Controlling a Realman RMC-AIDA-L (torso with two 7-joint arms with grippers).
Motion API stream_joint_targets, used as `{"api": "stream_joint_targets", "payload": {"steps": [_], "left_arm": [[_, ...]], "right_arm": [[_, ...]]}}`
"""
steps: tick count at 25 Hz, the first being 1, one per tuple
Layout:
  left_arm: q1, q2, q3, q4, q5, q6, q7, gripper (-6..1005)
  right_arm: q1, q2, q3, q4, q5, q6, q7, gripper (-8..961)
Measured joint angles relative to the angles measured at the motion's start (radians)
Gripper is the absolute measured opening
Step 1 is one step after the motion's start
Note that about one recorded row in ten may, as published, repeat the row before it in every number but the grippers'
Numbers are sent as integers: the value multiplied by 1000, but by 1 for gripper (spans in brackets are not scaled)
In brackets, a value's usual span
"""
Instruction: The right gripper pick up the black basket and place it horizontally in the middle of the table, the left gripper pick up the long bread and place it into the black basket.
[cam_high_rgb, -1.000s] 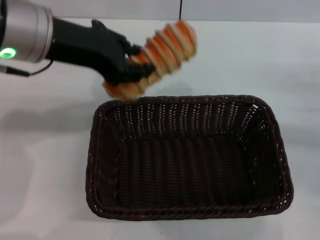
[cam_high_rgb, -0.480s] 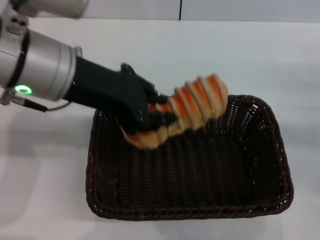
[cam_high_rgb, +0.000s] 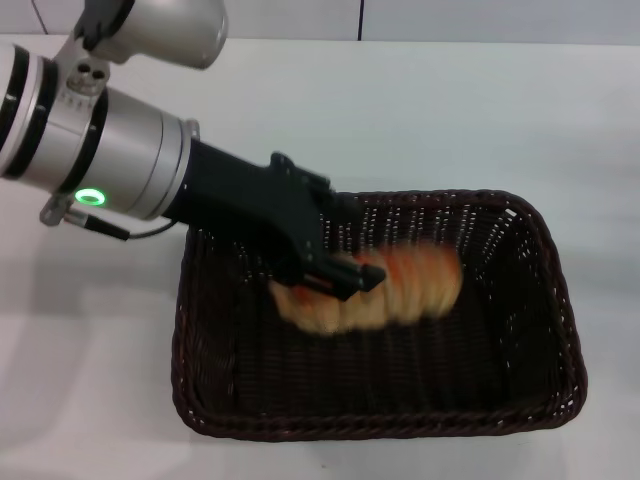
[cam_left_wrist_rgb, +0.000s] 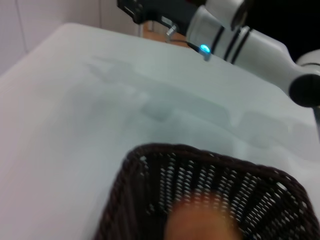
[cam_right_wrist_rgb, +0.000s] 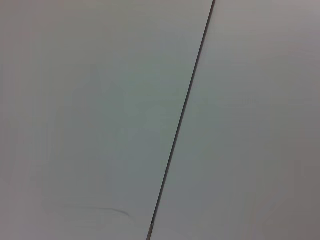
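Note:
The black basket (cam_high_rgb: 520, 330) lies lengthwise across the middle of the white table (cam_high_rgb: 520, 120). My left gripper (cam_high_rgb: 335, 272) reaches in over the basket's rear left rim and is letting go of the long bread (cam_high_rgb: 400, 290), which lies nearly flat, low inside the basket. In the left wrist view the basket's wall (cam_left_wrist_rgb: 150, 175) fills the lower part and the bread (cam_left_wrist_rgb: 200, 220) is a blurred tan shape. The right gripper is out of the head view; its wrist view shows only pale flat panels with a dark seam.
The table's far edge meets a pale wall with a dark seam (cam_high_rgb: 360, 20). In the left wrist view the robot's other arm with a blue light (cam_left_wrist_rgb: 205, 49) reaches over the table.
My left gripper has carried the bread from above the basket's rear rim forward and down into the basket. The bread has levelled from a steep tilt to almost flat.

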Motion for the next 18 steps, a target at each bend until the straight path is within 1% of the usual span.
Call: {"api": "stream_joint_targets", "payload": {"steps": [1, 6, 10, 11, 12, 13, 14, 15, 18], "left_arm": [[0, 0, -1, -2, 0, 11, 0, 579], [0, 2, -22, 1, 0, 105, 0, 813], [11, 2, -41, 35, 24, 223, 0, 850], [11, 2, -41, 35, 24, 223, 0, 860], [19, 2, -42, 51, 45, 284, -3, 869], [19, 2, -42, 51, 45, 284, -3, 868], [30, 1, -43, 72, 65, 364, -7, 868], [57, -1, -50, 135, 92, 563, -15, 867], [87, -3, -63, 217, 93, 796, -29, 866]], "right_arm": [[0, 0, 0, 0, 0, 0, 0, 383], [3, 0, 0, -2, 0, 0, 0, 385], [6, 0, 0, -5, 0, 0, 0, 383], [6, 0, 0, -5, 0, 0, 0, 383], [6, 0, 0, -5, 0, 0, 0, 383], [7, 0, 0, -6, 0, 0, 0, 384], [7, 0, 0, -6, 0, 0, 0, 384], [8, 0, 0, -6, 0, 0, -1, 384], [9, 0, 0, -5, -1, 0, -5, 384]]}}
